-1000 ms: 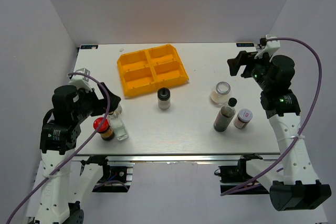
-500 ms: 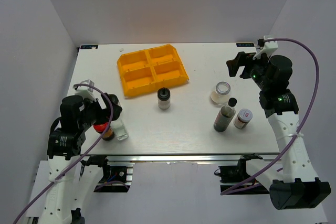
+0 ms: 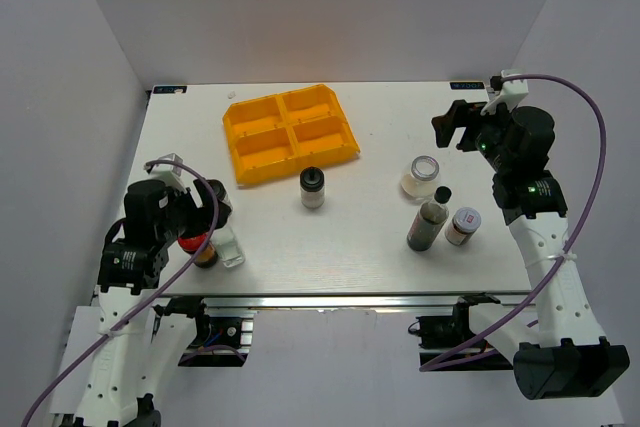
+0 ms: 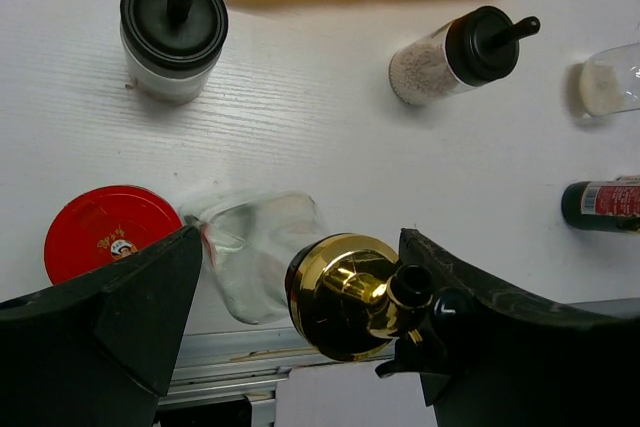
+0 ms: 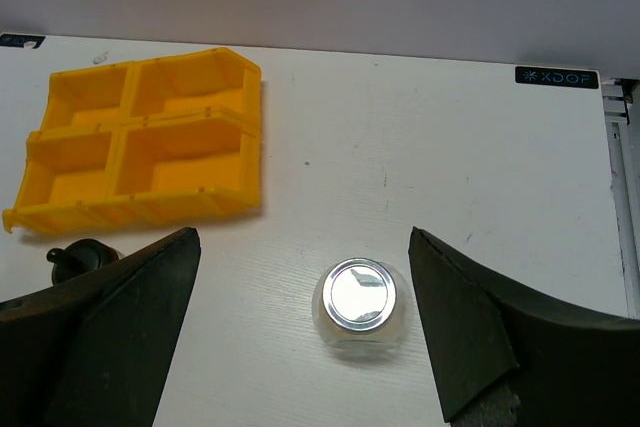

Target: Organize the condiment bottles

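The clear gold-spouted bottle (image 4: pixel 345 292) stands at the table's near left (image 3: pixel 229 244), beside the red-lidded jar (image 4: pixel 105 232). My left gripper (image 4: pixel 300 239) is open, one finger on each side of this bottle, its right finger close to the spout. A black-capped shaker (image 4: pixel 173 17) stands just beyond it. A second shaker (image 3: pixel 313 187) stands mid-table. My right gripper (image 5: pixel 302 237) is open and empty, high above the silver-lidded jar (image 5: pixel 360 302). The tall dark black-capped bottle (image 3: pixel 430 219) and a pale-lidded jar (image 3: pixel 463 225) stand at the near right.
The yellow four-compartment tray (image 3: pixel 290 132) lies at the back, left of centre, with all compartments empty. The table's near edge and metal rail (image 4: pixel 250 352) run right below the gold-spouted bottle. White walls enclose the table on three sides.
My left arm has moved in and down, so its open fingers now sit around the gold-spouted bottle. The right arm has barely moved. No bottle has shifted.
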You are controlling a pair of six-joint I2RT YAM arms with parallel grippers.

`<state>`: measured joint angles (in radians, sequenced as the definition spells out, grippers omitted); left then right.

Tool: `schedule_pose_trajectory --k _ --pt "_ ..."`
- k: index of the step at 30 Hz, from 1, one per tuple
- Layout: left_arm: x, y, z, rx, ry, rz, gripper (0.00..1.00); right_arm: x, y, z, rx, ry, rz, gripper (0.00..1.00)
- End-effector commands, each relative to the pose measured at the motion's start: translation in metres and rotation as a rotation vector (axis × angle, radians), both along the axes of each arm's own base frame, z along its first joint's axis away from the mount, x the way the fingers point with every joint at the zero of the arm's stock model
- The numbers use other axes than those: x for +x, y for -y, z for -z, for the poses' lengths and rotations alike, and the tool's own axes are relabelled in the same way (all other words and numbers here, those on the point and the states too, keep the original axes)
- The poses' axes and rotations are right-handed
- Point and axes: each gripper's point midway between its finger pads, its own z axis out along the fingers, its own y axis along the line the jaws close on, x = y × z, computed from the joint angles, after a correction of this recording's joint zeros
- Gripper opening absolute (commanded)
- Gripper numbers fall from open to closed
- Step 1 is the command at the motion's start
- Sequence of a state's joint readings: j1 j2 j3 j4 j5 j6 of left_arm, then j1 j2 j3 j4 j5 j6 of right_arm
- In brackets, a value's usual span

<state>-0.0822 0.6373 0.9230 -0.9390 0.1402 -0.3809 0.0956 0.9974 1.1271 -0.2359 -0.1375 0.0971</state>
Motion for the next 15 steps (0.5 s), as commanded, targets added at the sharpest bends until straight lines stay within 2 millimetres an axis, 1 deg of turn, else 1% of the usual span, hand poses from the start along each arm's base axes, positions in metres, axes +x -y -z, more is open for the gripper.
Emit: schedule_pose_trajectory --k 1,4,13,15 --pt "0.0067 -0.0012 -0.0075 0.001 0.038 -0.010 0.88 0.0025 0.0024 -0.0083 -0.002 0.046 0.013 0.89" --pt "0.0095 -0.0037 -0.0066 0.010 0.036 -0.025 0.86 0.0025 0.0027 -0.0080 -0.004 0.048 0.014 0.89" --pt "0.0144 -0.0014 -0.0011 0.014 0.012 -0.024 0.77 0.0037 0.0045 -0.0063 -0.016 0.055 0.020 0.89" --pt "0.0154 -0.0001 0.0012 0.011 0.006 -0.022 0.73 0.0034 0.0046 -0.0060 -0.019 0.056 0.020 0.89"
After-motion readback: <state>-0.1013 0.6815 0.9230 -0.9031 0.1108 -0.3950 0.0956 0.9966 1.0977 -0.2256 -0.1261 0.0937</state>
